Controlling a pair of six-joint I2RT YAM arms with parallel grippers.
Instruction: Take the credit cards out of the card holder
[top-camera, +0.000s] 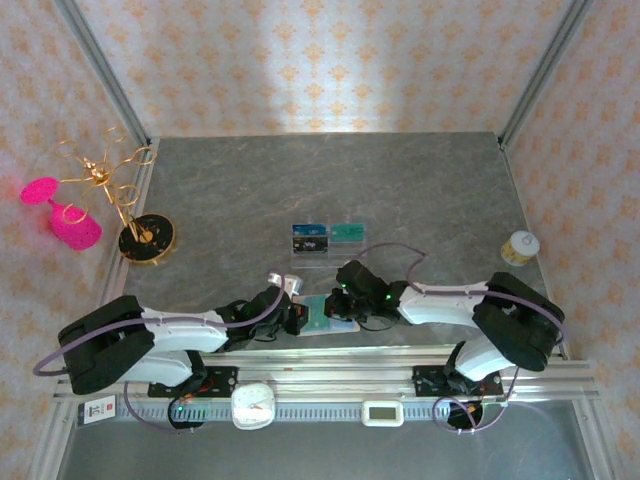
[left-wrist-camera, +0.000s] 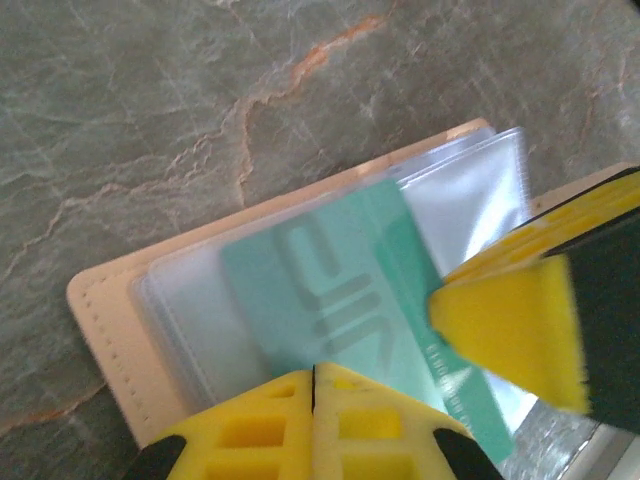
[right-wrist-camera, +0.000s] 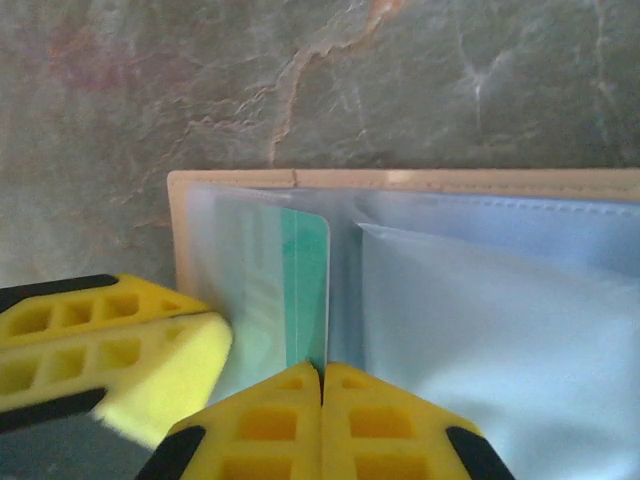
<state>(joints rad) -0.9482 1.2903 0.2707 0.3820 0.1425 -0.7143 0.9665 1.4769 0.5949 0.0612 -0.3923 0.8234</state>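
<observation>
Blurred print on teal card; card holder cropped.

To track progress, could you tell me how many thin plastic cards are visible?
4: dark blue card, black card and pale teal card mid-table, green card in tan leather wallet; more may hide.

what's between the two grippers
The open card holder, with a teal credit card poking out of it, lies between the left gripper and the right gripper; the top and wrist views show this.

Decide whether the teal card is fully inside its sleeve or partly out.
Partly out: a bare strip of the teal card shows past its clear sleeve.
</observation>
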